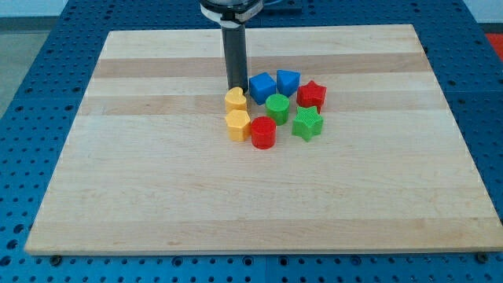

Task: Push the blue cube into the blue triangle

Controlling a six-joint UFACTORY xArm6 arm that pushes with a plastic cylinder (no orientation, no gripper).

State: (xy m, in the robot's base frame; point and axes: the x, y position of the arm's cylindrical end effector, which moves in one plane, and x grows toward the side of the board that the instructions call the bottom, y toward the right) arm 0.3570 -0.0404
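Camera view: your tool is a bare rod, nothing to open or hold; its tip [235, 88] sits just at 9 o'clock of the blue cube [262, 85]. Blue triangle [288, 80] is at the cube's 3 o'clock, nearly touching. Cube looks light, rigid, prob slides easily on the tabletop [157, 181]; push its 9 o'clock face, centred

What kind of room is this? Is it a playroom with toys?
Probably a robot lab bench, not a playroom. A wooden board lies on a blue metal table with rows of holes, and a robot's dark rod comes down, my tip just left of the blue cube among the small coloured blocks.
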